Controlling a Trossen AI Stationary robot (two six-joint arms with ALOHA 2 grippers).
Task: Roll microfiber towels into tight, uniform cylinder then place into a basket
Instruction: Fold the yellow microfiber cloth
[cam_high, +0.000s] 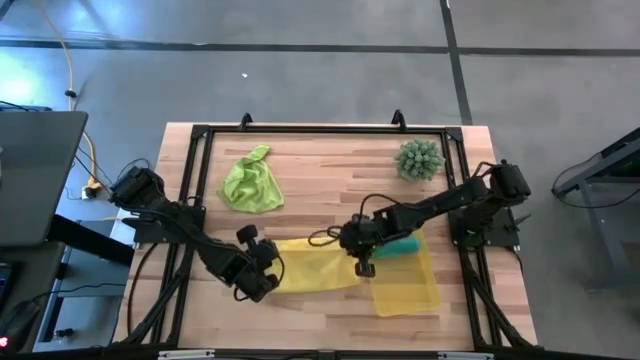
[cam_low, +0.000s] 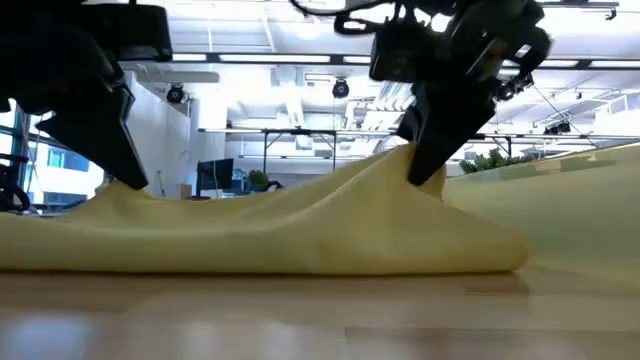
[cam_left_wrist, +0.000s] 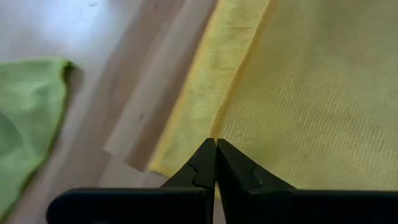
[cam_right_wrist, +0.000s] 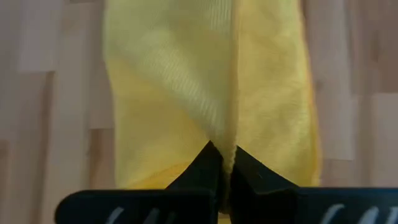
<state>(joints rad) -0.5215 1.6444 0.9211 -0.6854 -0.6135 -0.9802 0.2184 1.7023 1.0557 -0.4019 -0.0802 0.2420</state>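
Note:
The yellow towel lies stretched between my two grippers on the table's near middle, its middle resting on the wood. My left gripper is shut on its left end and my right gripper on its right end. The lime green towel lies crumpled at the far left. The teal towel shows partly under my right arm, at the far end of the yellow basket, which sits right of the yellow towel. My left gripper pinches the yellow towel's left end at a folded edge between its two shut fingers, slanting down from the left. That end is raised a little; the cloth slopes down to the table. My right gripper pinches a raised ridge of cloth at the yellow towel's right end between its two shut fingers, from above. That end is lifted into a peak; the rest sags slack onto the table.
A spiky green ball-shaped plant stands at the far right. A black frame runs round the table's edges. Bare wood lies between the lime green towel and the plant.

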